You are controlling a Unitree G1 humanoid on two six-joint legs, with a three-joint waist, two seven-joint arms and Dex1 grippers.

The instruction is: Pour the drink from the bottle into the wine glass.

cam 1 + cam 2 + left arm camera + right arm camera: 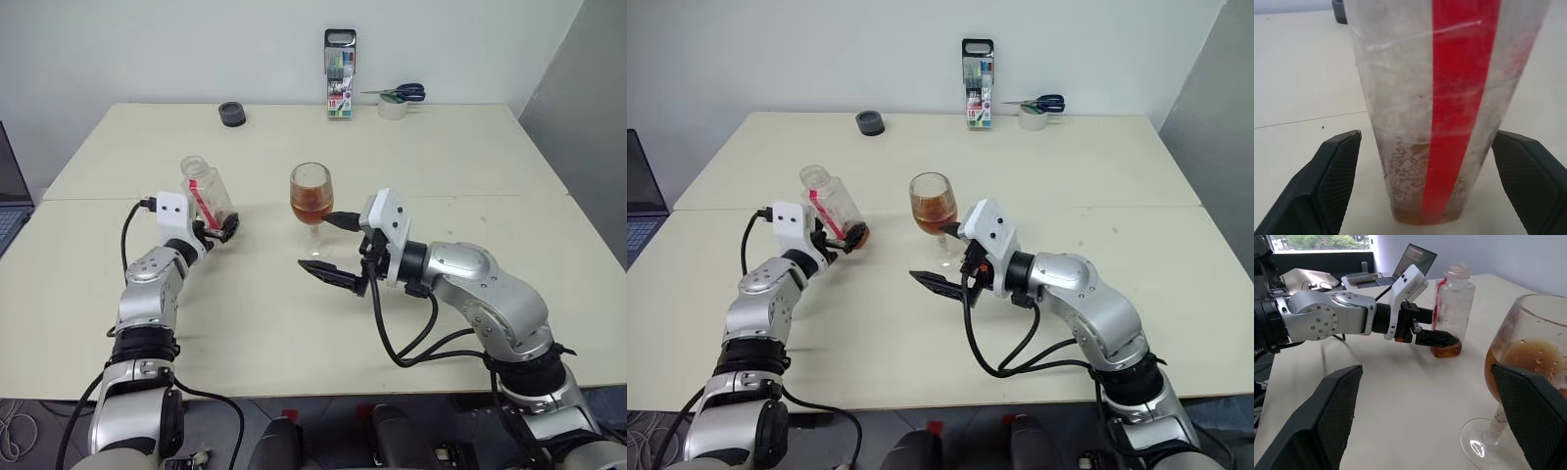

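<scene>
On the cream tabletop (294, 323), the nearly empty bottle (208, 191) stands between the spread left hand (217, 232), while the right hand (331, 248), fully spread, flanks the filled wine glass (312, 201) without gripping.

The wine glass (312, 204) stands upright near the middle of the cream surface (470, 157), about half full of amber drink (312, 207). To the glass's left, the bottle (208, 192) stands nearly empty, with the left gripper (221, 231) at its base. The right gripper (331, 247), fingers spread, is beside the glass's bowl. Behind the glass, at the far edge: marker-pen case (340, 87), tape roll (393, 108), scissors (404, 93), dark cap (232, 114).
</scene>
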